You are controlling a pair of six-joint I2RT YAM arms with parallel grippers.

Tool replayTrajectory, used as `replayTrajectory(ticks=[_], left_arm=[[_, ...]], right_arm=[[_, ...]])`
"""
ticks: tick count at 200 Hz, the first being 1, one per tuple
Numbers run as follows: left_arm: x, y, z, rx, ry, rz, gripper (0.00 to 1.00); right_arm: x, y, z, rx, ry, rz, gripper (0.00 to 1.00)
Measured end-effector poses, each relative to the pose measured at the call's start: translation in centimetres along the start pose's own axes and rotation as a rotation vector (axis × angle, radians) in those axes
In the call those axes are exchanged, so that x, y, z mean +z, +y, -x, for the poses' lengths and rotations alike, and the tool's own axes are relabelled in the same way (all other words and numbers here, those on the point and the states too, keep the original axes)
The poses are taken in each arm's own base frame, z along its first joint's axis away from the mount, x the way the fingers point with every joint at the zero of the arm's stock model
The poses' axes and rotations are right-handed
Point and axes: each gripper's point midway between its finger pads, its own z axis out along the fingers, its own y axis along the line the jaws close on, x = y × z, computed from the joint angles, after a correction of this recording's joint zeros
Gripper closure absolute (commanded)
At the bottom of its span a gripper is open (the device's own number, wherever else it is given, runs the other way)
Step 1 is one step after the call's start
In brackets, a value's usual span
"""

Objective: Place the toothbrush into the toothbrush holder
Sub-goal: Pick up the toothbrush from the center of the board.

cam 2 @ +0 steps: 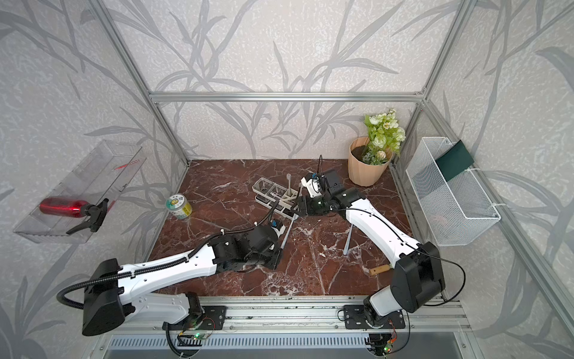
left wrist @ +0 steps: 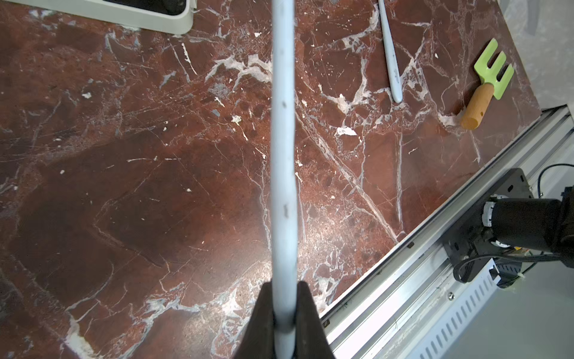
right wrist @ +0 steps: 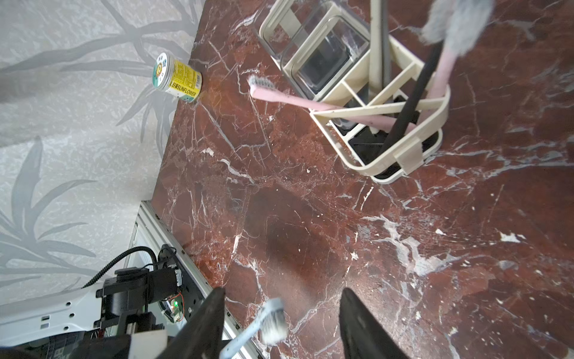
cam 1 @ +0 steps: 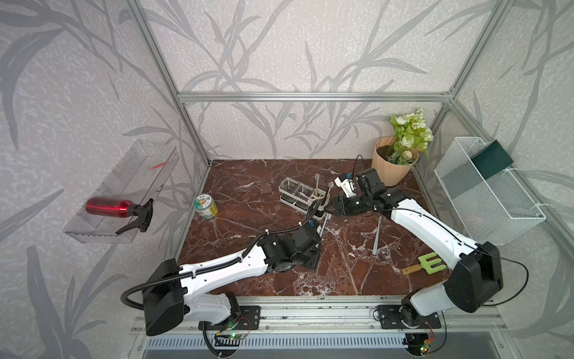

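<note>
The toothbrush (left wrist: 282, 155), pale blue, is clamped by its handle between the closed fingers of the left end effector (left wrist: 284, 287). In a top view it shows as a slanted pale stick just right of the frame's centre, running up toward the slotted end of the toothbrush holder (cam 1: 290, 186). It is outside the holder, just beside it. Its bristle head lies between the wide-spread fingers (right wrist: 212, 310) of the right end effector (right wrist: 281, 295), which is open and grips nothing. The head is blurred, so whether it touches a finger cannot be told. The holder, a long cream frame with two clear cups, stands on the dark red marble bench (cam 1: 248, 192) slightly below the frame's centre. Its slotted section carries other brushes: a cream-handled brush (right wrist: 377, 46) standing upright, a pink toothbrush (right wrist: 273, 94) leaning far out over the rim, and a grey-bristled pink brush (right wrist: 444, 71). Farther out, a spare toothbrush (cam 1: 377, 236) lies flat on the bench at lower right of centre, with a green hand fork (cam 1: 430, 262) beyond it. A yellow-labelled can (cam 1: 206, 206) sits left of the holder. A peach flower pot (cam 1: 391, 167) stands at upper right, a white mesh basket (cam 1: 487, 192) hangs at the right edge, and a red spray bottle (cam 1: 108, 207) lies on a clear shelf (cam 1: 93, 233) at the left.
</note>
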Motion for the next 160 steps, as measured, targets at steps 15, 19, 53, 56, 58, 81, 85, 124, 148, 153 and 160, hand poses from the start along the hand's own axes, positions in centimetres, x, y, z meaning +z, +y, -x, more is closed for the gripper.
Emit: replayTrajectory(ticks=[15,19,53,56,58,81,85,124,148,153,160], left_arm=[[0.0,0.0,-0.2,0.014,0.005,0.005,1.00],[0.0,0.1,-0.2,0.017,0.006,0.007,1.00],[-0.1,0.4,-0.1,0.026,-0.001,0.023,1.00],[-0.1,0.4,-0.1,0.027,-0.002,0.025,1.00],[-0.1,0.4,-0.1,0.027,-0.002,0.025,1.00],[-0.2,0.5,0.0,0.033,-0.010,0.033,1.00],[-0.2,0.5,0.0,0.033,-0.011,0.033,1.00],[-0.4,0.6,0.2,0.034,-0.018,0.034,1.00],[-0.4,0.6,0.2,0.034,-0.018,0.034,1.00],[-0.4,0.6,0.2,0.034,-0.019,0.035,1.00],[-0.4,0.6,0.2,0.034,-0.019,0.035,1.00]], right_arm=[[0.4,-0.1,-0.4,0.003,0.016,0.012,0.49],[0.5,-0.1,-0.5,0.002,0.021,0.017,0.50],[1.1,0.1,-1.2,0.003,0.045,0.053,0.54],[1.1,0.1,-1.3,0.003,0.048,0.055,0.54],[1.1,0.1,-1.3,0.003,0.048,0.057,0.55],[1.4,0.0,-1.8,0.006,0.059,0.070,0.58],[1.4,0.0,-1.8,0.007,0.061,0.072,0.59],[1.6,0.3,-1.9,0.003,0.063,0.095,0.65],[1.6,0.4,-1.7,0.002,0.058,0.101,0.68],[1.6,0.4,-1.7,0.002,0.058,0.102,0.69],[1.6,0.5,-1.8,0.001,0.058,0.105,0.71]])
